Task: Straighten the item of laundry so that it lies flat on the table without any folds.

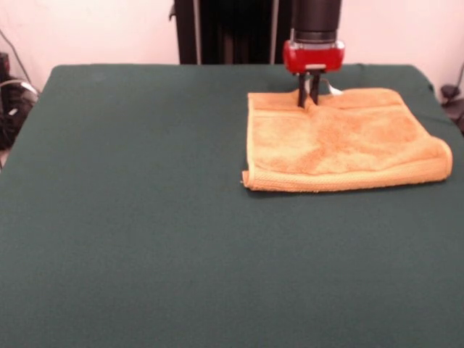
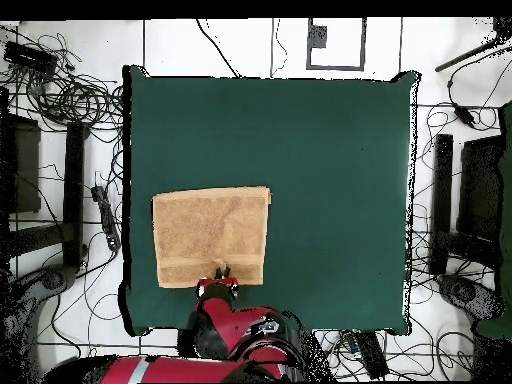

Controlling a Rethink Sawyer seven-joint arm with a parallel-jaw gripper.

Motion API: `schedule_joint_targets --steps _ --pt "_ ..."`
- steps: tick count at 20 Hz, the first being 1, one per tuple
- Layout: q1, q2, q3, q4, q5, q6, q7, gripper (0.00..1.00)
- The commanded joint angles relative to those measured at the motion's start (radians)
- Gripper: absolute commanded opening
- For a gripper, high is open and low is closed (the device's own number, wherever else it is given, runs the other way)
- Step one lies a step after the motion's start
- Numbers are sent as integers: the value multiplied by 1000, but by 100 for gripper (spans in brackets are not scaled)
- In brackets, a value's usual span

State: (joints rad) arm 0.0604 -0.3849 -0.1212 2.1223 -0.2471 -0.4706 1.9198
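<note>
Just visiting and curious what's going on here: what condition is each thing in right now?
Towel: doubled over, fold along its right side in the front view, far edge puckered.
Tool: narrowly closed, pinching the towel's far edge.
Table: covered in dark green cloth, towel lying near one side.

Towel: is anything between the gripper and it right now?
No. The gripper is already down on the towel at its far edge, fingers close together, pinching a small ridge of cloth. Nothing else lies on the table near it.
</note>
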Motion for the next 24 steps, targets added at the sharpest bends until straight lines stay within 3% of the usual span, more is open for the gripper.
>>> schedule_joint_targets --steps 1,10,24 --pt "25 235 53 -118 159 327 125 0" --pt "53 283 34 -106 195 280 142 0" --pt "39 318 30 -55 167 217 161 0"
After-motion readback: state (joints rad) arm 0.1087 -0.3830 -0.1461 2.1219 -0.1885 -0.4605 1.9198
